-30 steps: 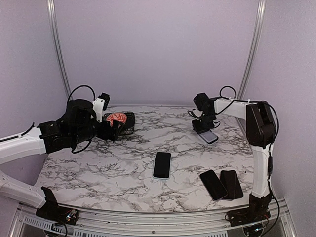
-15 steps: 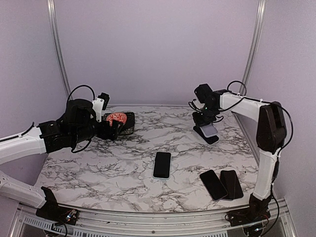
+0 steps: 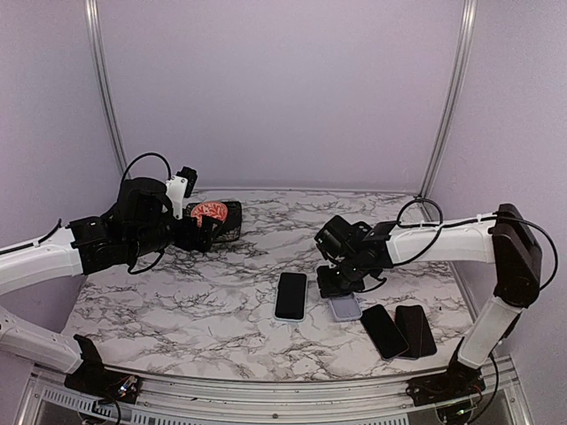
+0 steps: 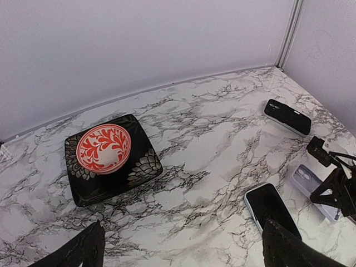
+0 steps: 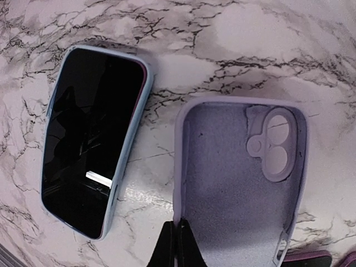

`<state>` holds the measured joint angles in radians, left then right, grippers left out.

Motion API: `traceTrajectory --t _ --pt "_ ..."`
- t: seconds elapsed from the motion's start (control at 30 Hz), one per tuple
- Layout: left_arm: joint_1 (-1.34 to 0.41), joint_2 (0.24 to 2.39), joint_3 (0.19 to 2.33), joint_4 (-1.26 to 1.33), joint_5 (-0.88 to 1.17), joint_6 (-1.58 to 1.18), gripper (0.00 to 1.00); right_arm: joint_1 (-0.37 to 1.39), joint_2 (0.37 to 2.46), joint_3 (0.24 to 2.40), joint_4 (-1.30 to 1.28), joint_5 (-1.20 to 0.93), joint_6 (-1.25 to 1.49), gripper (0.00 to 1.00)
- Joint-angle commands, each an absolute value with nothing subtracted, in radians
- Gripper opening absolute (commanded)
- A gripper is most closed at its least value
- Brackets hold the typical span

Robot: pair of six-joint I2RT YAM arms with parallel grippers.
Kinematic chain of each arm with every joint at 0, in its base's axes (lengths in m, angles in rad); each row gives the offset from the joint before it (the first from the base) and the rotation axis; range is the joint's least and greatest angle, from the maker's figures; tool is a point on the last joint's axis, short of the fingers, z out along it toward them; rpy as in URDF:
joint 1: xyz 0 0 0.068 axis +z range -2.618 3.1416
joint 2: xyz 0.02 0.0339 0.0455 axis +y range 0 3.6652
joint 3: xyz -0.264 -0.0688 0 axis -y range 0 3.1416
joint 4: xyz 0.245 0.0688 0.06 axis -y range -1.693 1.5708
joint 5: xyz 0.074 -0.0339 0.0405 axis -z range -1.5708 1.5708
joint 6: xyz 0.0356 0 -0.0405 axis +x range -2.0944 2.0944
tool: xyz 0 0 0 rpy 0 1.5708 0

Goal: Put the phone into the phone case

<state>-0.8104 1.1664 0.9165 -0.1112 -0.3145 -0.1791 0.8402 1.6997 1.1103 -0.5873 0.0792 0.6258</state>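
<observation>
Case [image 5: 239,189] pinched by edge in right gripper [image 5: 177,243], jaws pressed on rim, hollow side up, low over table [image 3: 177,292] just beside phone [image 5: 92,139], screen up, handy for loading. Left gripper [image 4: 181,250] raised, jaws spread, holding nothing, near bowl [image 4: 103,148] on plate [image 4: 142,167].

A red-and-white patterned bowl [image 4: 104,148] sits on a black square plate [image 4: 139,167]; two dark phones [image 3: 398,330] lie touching, well apart from that plate.
</observation>
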Motion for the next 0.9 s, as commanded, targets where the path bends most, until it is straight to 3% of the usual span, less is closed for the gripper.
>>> traceTrajectory --t 0.0,0.23,0.43,0.87 --pt "-0.807 1.145 0.907 -0.133 -0.302 -0.192 0.99 0.884 1.664 1.051 -0.444 0.065 0.863 0.00" --pt "-0.805 1.134 0.907 -0.134 -0.298 -0.193 0.99 0.875 1.748 1.034 -0.263 0.063 0.913 0.00" --pt "-0.805 1.119 0.907 -0.136 -0.309 -0.190 0.99 0.882 1.904 1.185 -0.277 0.028 0.843 0.00" --pt "-0.804 1.121 0.905 -0.136 -0.312 -0.188 0.99 0.925 1.970 1.309 -0.315 -0.007 0.789 0.00"
